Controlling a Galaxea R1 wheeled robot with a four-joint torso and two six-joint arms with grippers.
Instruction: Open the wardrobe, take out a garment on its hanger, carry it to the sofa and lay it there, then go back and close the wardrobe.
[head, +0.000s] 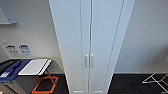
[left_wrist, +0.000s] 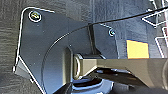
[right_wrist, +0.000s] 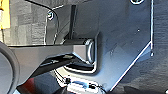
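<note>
Head view: the wardrobe stands dead ahead against the wall, both full-height doors shut, seam between them running vertically just right of frame centre. The pair of small vertical handles sits either side of that seam, low in the frame; long axis of each is upright, so a grasp would likely need the fingers closing across a vertical bar. Handles look roughly centred on the robot, so neither arm reads as clearly nearer from here. Left of the wardrobe, a white-topped table with orange legs stands beside a blue-lidded bin on the dark floor; wall stickers above it carry print too blurred to read. A metal rack sits at the right floor edge. Garment, hanger presumably still inside; doors hide them. Left wrist view: robot's own dark plate and jointed bar over dark carpet, a yellow patch on the floor; claw state cannot be told. Right wrist view: same hardware over grey carpet tiles; claw state cannot be told. No brand or legible writing anywhere.
</note>
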